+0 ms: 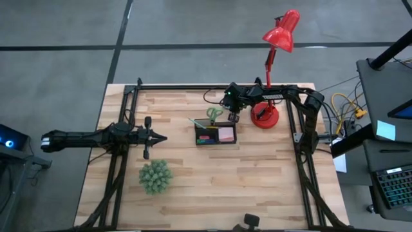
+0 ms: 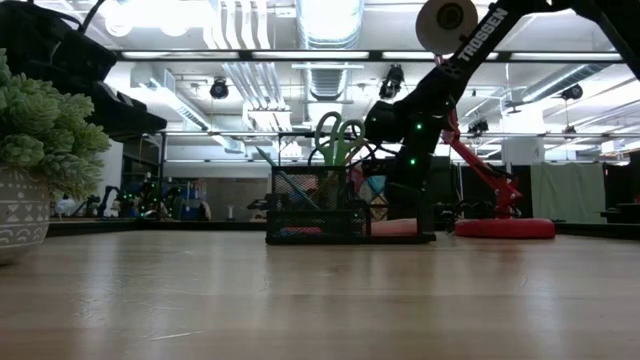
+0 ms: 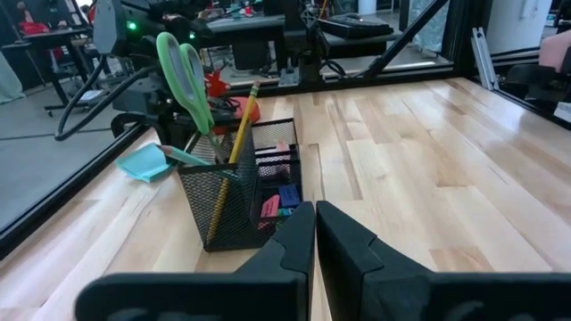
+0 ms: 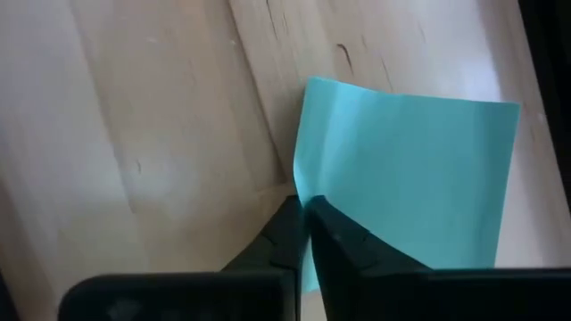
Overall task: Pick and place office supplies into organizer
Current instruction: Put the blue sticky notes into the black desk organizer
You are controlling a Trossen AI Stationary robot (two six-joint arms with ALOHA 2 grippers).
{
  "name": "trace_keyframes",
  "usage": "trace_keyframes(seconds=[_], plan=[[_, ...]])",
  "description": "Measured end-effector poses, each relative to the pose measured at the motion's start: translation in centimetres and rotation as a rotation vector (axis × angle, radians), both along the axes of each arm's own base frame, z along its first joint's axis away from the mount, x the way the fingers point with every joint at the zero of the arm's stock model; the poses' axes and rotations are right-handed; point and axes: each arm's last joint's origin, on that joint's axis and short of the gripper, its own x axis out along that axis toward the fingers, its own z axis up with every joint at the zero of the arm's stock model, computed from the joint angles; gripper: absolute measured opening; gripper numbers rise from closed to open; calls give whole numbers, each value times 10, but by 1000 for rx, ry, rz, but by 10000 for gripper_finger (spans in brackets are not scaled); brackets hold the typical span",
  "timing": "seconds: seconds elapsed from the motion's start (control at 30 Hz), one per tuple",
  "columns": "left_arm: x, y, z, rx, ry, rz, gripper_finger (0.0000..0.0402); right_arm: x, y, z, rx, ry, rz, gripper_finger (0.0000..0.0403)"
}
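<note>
Nearest the table's front edge, on the left side, sits the green spiky plant ball [image 1: 155,176] in its patterned pot, well apart from everything the task concerns. Just beyond it the left gripper [image 1: 158,138] waits over bare wood on the left half of the table, aimed toward the centre; its wrist view shows the two dark fingers [image 3: 287,242] pressed together with nothing between them.

At mid-table stands the black mesh organizer [image 1: 215,133]. Its taller cup section, along the back, holds the green-handled scissors [image 3: 186,73] standing handles-up, the yellow pencil [image 3: 235,143] leaning beside them, and a thin teal pen [image 1: 197,122] slanting out over the rim. The lower compartments hold small pink, green and blue erasers [image 3: 277,202], and the right-hand compartment holds the pink sticky-note pad [image 1: 226,134].

Just behind the organizer, the right gripper [image 1: 233,116] reaches down to the tabletop. Its wrist view shows the fingertips [image 4: 284,234] closed on the corner of the teal sticky-note pad [image 4: 406,183], which lies on the wood outside the organizer, just beside its back wall.

To the right of that gripper stands the red desk lamp [image 1: 272,61], its round base [image 1: 265,116] near the table's far right area and its shade leaning beyond the back edge.
</note>
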Motion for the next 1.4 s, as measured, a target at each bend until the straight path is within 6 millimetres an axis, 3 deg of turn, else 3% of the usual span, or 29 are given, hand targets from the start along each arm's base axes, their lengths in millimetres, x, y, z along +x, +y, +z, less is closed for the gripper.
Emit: trace_keyframes(seconds=[0.3,0.6,1.1,1.4], plan=[[0,0,0,0,0,0,0,-2,0,6,0,0,-12,8],[0,0,0,0,0,0,0,-11,4,38,-26,-49,-25,8],[0,0,0,0,-1,0,0,-13,7,51,-36,-79,-29,8],[0,0,0,0,0,0,0,-19,10,79,-78,-146,-28,8]])
